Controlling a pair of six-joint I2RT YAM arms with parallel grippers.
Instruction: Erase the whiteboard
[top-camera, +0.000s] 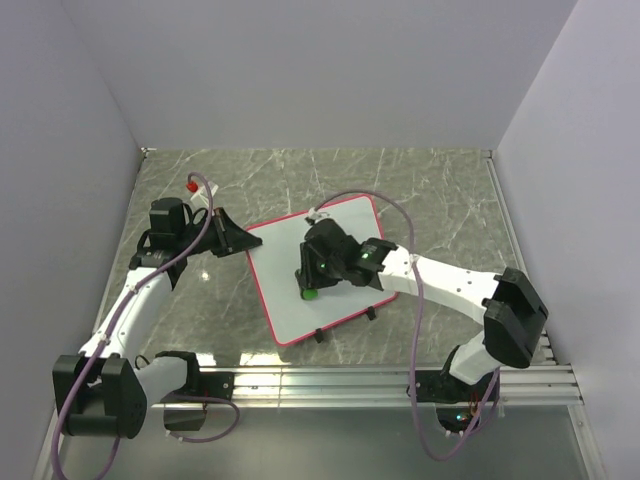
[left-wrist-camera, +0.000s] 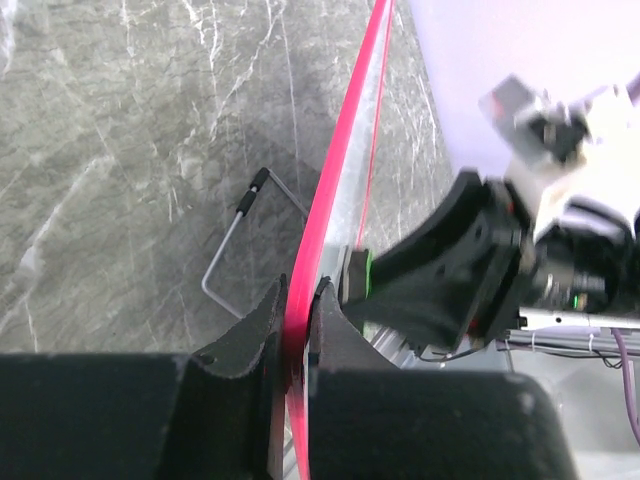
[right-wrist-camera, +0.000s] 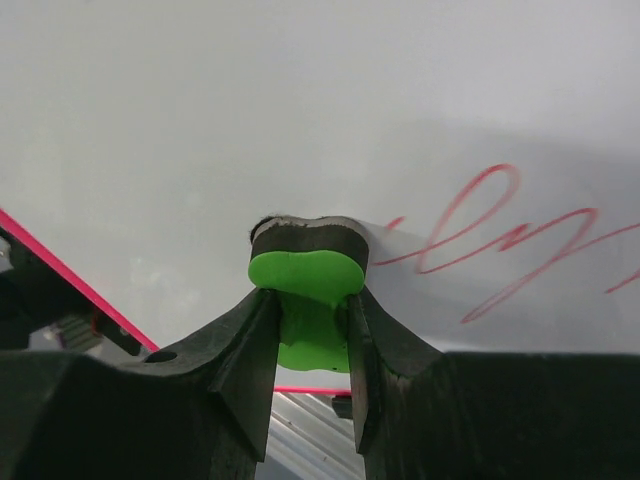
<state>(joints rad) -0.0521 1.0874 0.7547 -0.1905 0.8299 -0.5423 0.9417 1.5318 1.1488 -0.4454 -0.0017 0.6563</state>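
The whiteboard (top-camera: 290, 275), white with a pink-red frame, lies tilted on the marble table. My left gripper (top-camera: 243, 243) is shut on its left corner; in the left wrist view the pink frame (left-wrist-camera: 330, 190) runs between the gripper (left-wrist-camera: 298, 300). My right gripper (top-camera: 312, 283) is shut on a green eraser (right-wrist-camera: 305, 268) with a dark felt pad, pressed on the board surface (right-wrist-camera: 250, 120). A red scribble (right-wrist-camera: 500, 240) lies just right of the eraser. The eraser shows green under the right gripper in the top view (top-camera: 310, 293).
A red-tipped cable end is on my left arm. A bent wire stand (left-wrist-camera: 235, 240) is under the board. Black clip feet (top-camera: 345, 325) sit on the board's near edge. A metal rail (top-camera: 380, 382) runs along the table's front.
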